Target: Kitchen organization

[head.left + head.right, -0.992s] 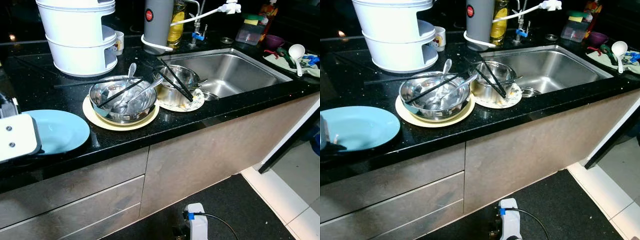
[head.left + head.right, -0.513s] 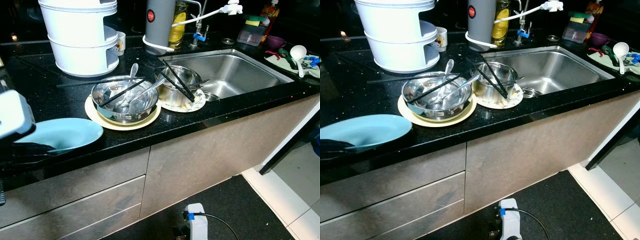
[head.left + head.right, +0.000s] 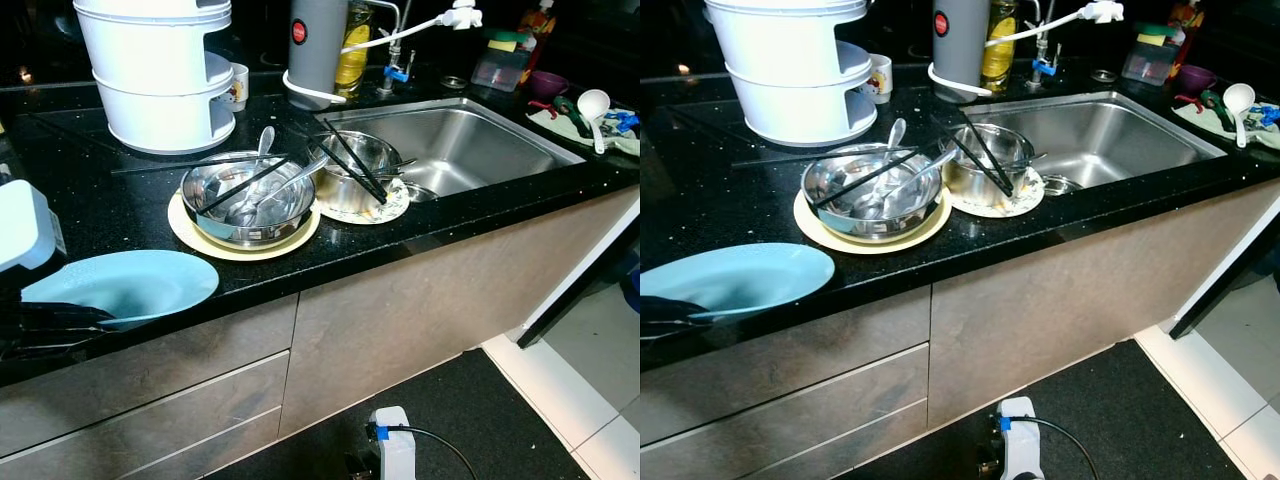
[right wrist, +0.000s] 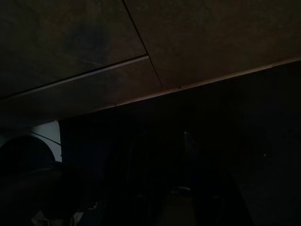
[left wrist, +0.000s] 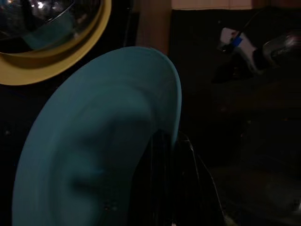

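Note:
A light blue plate (image 3: 135,283) hangs slightly tilted over the black counter's (image 3: 110,200) left front edge. My left gripper (image 3: 62,325) is shut on its near rim. In the left wrist view the black fingers (image 5: 162,188) clamp the plate (image 5: 94,141) at its edge. To the right, a steel bowl (image 3: 248,205) with spoons and chopsticks sits on a yellow plate (image 3: 195,235). A second steel bowl (image 3: 352,160) crossed by chopsticks rests on a patterned plate (image 3: 392,207) beside the sink (image 3: 470,145). My right arm (image 3: 393,450) hangs idle by the cabinet front; its wrist view is very dark.
A white tiered steamer (image 3: 160,75) stands at the back left, with a grey jug (image 3: 315,45) and a bottle by the tap. A white ladle (image 3: 594,105) and utensils lie right of the sink. Drawer fronts (image 3: 150,400) run below the counter.
The blue plate lay flat on the counter before; now its edge is raised and it has shifted right in my left gripper. The bowls have not moved.

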You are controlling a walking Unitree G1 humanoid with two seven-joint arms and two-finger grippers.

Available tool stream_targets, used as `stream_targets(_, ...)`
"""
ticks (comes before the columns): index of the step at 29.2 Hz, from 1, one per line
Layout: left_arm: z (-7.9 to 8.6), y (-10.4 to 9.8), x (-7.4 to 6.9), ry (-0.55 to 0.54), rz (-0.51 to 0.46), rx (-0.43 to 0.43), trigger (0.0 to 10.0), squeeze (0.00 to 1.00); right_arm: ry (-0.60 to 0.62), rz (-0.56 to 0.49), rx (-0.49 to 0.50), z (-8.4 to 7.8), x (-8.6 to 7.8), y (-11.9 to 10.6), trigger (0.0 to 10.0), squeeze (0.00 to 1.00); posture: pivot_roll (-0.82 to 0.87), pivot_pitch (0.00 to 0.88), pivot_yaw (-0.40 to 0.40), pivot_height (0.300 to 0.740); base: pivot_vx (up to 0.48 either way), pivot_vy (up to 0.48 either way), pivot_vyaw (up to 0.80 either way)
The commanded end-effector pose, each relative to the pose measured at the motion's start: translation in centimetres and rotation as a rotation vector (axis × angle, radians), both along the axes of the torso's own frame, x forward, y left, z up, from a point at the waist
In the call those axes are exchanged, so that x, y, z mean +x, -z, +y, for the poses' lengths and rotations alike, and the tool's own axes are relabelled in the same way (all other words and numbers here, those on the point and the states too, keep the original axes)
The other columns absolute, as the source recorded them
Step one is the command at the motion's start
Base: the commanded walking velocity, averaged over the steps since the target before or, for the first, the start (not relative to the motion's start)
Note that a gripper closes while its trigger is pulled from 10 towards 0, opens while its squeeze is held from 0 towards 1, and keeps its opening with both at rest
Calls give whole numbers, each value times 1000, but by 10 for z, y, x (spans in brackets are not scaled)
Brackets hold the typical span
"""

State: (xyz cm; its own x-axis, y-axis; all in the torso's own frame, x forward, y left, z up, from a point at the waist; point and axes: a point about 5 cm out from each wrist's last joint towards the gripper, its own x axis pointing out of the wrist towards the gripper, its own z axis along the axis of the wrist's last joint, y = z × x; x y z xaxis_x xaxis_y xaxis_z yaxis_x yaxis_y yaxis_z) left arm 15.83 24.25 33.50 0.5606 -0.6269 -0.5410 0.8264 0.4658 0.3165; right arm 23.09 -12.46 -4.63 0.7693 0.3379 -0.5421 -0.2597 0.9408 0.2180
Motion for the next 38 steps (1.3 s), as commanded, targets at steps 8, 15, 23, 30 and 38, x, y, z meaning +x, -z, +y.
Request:
stream_targets(8, -10, 1, -4, 50, 102, -25, 0, 0, -4, 31, -13, -1, -8, 6, 10000, 0, 42, 162, -94, 740, 0, 0, 0)
stream_targets(15, -18, -24, -2, 128, -54, -124, 0, 0, -1, 33, -12, -1, -8, 6, 10000, 0, 44, 164, -93, 740, 0, 0, 0)
stream_targets(23, -3, -50, 15, 2, -288, -78, 0, 0, 0, 34, -11, -1, -9, 6, 10000, 0, 45, 169, -89, 740, 0, 0, 0)
stream_targets(30, -2, -57, 12, 23, -271, -112, 0, 0, 2, 34, -12, -2, -10, 7, 10000, 0, 42, 170, -91, 740, 0, 0, 0)
stream_targets(38, 1, -50, 6, 65, -159, -90, 0, 0, 2, 36, -14, -3, -10, 7, 10000, 0, 41, 174, -93, 740, 0, 0, 0)
